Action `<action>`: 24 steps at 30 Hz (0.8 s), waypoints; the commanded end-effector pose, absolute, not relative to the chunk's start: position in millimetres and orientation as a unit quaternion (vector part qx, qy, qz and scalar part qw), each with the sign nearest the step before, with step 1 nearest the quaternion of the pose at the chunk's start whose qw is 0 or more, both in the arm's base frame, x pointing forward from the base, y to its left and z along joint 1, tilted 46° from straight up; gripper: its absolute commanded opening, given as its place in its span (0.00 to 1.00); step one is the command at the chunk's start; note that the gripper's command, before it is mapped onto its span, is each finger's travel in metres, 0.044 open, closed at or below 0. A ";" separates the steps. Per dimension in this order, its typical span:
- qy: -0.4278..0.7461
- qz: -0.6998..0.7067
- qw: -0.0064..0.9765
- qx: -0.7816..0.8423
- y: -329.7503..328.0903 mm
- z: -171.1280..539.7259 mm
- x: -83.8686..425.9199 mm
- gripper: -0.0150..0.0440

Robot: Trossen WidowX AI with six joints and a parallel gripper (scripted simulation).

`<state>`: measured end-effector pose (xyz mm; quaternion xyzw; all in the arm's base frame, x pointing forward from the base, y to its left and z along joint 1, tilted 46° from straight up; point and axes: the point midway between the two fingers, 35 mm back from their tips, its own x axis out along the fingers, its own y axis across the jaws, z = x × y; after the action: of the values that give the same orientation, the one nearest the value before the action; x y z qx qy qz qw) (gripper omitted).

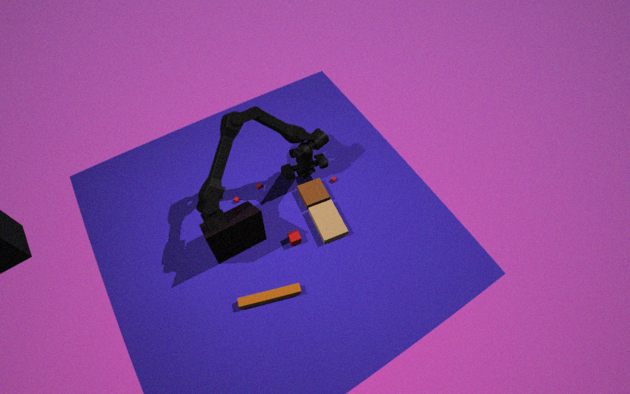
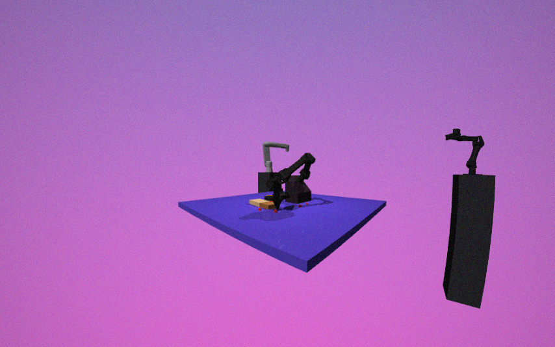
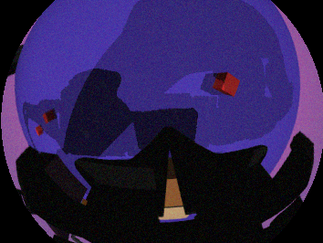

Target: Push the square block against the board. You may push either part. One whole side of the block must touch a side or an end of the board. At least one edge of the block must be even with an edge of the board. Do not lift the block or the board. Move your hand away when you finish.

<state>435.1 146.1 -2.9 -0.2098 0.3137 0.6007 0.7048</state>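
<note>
The brown square block (image 1: 313, 192) (image 2: 268, 205) lies flat on the blue mat (image 1: 395, 260). Its near side touches the far end of the tan board (image 1: 327, 220) (image 2: 257, 202), and their long edges run about in line. My gripper (image 1: 305, 175) (image 2: 277, 206) (image 3: 168, 130) is shut and empty. It points down at the block's far edge. In the wrist view a slit between the fingers shows a strip of the block (image 3: 172, 194) and, beyond it, the board (image 3: 175, 213).
A long orange bar (image 1: 268, 295) lies near the mat's front. A red cube (image 1: 294, 237) (image 3: 226, 84) sits left of the board. Small red cubes (image 1: 333, 179) (image 1: 259, 185) (image 1: 235, 199) lie around the gripper. The arm's black base (image 1: 234, 230) stands to the left.
</note>
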 end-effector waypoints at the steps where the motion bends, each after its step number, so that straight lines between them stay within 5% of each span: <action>1: 0.311 0.598 0.707 -0.213 149.6 5.0 439.6 0.25; 24: 0.311 0.598 0.707 -0.214 115.0 48.0 433.3 0.25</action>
<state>434.9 114.1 47.6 -0.2124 0.3143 0.5931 0.7102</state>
